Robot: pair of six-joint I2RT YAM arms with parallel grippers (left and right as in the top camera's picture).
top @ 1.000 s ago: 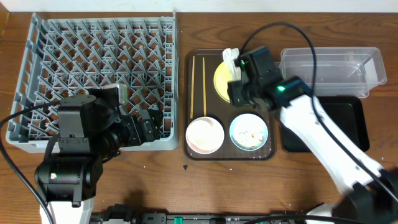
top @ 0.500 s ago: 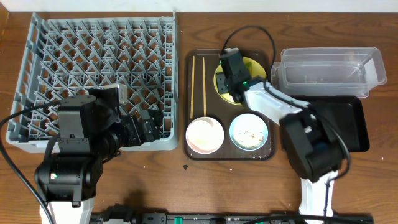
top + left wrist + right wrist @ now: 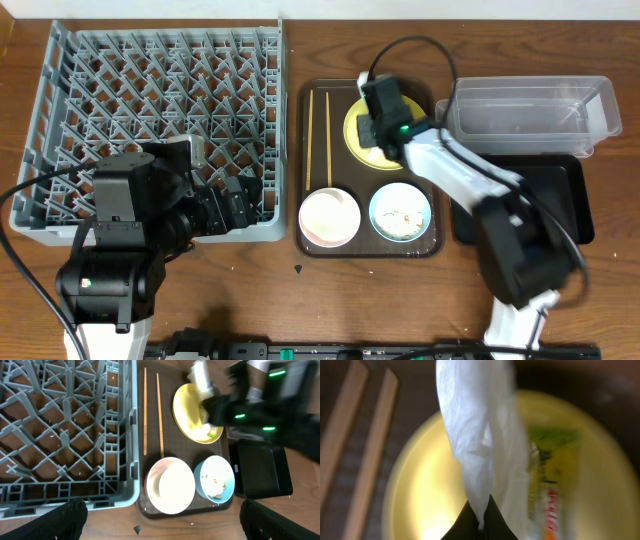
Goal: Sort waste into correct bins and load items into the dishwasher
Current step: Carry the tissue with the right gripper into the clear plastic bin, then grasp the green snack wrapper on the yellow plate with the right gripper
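My right gripper (image 3: 480, 515) is shut on the crumpled white napkin (image 3: 475, 435), just above the yellow plate (image 3: 415, 475). The green-and-orange wrapper (image 3: 552, 475) lies on that plate beside the napkin. From overhead, the right gripper (image 3: 372, 128) hovers over the plate (image 3: 357, 140) on the brown serving tray (image 3: 370, 247). Two chopsticks (image 3: 318, 135), a pinkish-white bowl (image 3: 329, 217) and a light blue bowl (image 3: 400, 212) holding rice scraps share the tray. My left gripper (image 3: 165, 525) is open and holds nothing, near the dishwasher rack's (image 3: 150, 100) front right corner.
The clear tub (image 3: 530, 110) stands at the back right, with the black tray (image 3: 565, 200) in front of it. A small dark speck (image 3: 298, 268) lies on the wooden table before the serving tray. The right arm's cable loops above the plate.
The right gripper has moved down over the plate and closed on the napkin. The left arm has stayed still.
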